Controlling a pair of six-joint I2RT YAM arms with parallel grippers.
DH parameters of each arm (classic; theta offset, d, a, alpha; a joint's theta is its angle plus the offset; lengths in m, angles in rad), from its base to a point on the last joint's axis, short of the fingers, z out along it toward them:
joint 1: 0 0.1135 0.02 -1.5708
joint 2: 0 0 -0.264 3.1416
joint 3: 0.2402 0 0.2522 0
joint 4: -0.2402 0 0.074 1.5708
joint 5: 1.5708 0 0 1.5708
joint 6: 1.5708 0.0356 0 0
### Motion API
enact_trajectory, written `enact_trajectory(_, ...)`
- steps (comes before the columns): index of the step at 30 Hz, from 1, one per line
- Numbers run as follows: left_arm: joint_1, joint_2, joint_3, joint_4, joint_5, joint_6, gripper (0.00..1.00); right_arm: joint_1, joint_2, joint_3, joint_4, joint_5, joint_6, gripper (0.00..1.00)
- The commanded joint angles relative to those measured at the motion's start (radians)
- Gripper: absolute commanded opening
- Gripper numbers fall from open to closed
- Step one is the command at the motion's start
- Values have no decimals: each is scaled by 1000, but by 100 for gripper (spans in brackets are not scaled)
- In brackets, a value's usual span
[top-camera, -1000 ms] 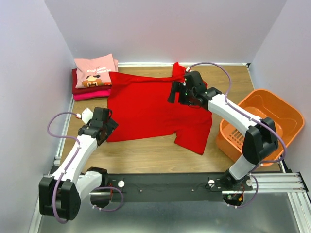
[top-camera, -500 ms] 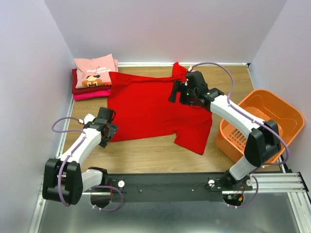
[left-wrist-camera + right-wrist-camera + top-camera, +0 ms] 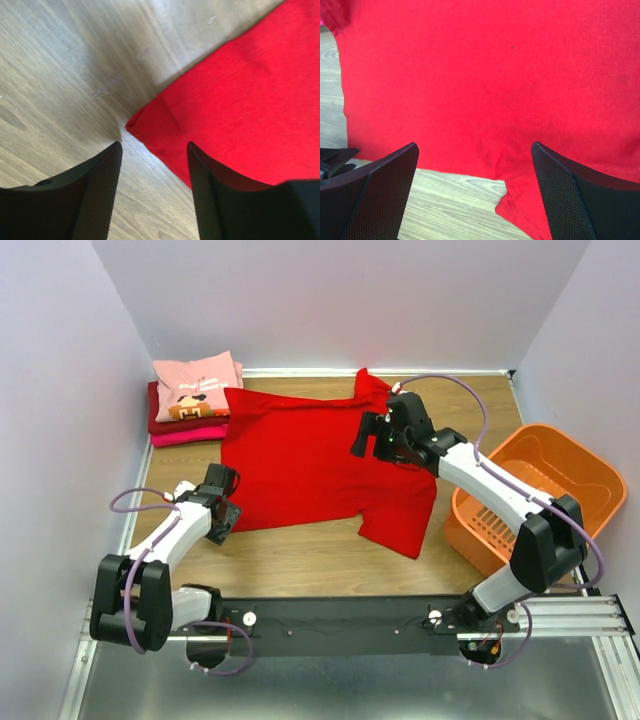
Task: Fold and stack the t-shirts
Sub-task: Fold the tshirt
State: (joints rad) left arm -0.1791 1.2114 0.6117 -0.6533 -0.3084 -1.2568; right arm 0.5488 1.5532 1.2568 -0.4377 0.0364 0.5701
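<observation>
A plain bright red t-shirt (image 3: pixel 310 460) lies spread flat on the wooden table. A folded stack sits at the back left: a light pink printed tee (image 3: pixel 197 385) on top of dark red and magenta tees (image 3: pixel 185 432). My left gripper (image 3: pixel 226 512) is open and low at the red shirt's near left corner (image 3: pixel 150 125); that corner lies just beyond the fingertips (image 3: pixel 107 165). My right gripper (image 3: pixel 367 435) is open and empty, hovering above the shirt's right part (image 3: pixel 485 75).
An orange plastic basket (image 3: pixel 535 495) stands at the right, close to the shirt's right sleeve. Lilac walls close in the left, back and right. Bare wood (image 3: pixel 300 555) runs along the near edge, behind the black rail (image 3: pixel 340 625).
My left gripper has moved down to the shirt's near left corner. My right gripper has barely moved above the shirt.
</observation>
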Motion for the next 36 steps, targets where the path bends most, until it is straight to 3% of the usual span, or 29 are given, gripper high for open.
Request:
enact_trajectory(1,-7,11,-15,1,-1,-33,60,2,-44,-20,-7,25,10,100)
enact_trajectory(9,-7,4,-43,24,12,-62,37,2,-53,-25,-7,23,7,100)
enact_trajectory(12,-7,4,-46,26,8,-69,20,3,-53,-23,-7,25,4,100)
enact_trajectory(17,-7,-1,-52,34,2,-67,12,2,-53,-23,-7,25,1,100)
enact_trajectory(20,-7,-19,-55,35,-6,-76,0,2,-53,-28,-7,25,-7,100)
enact_trajectory(36,-5,-135,22,-83,-159,-128,0,2,-67,-43,-9,4,-9,100)
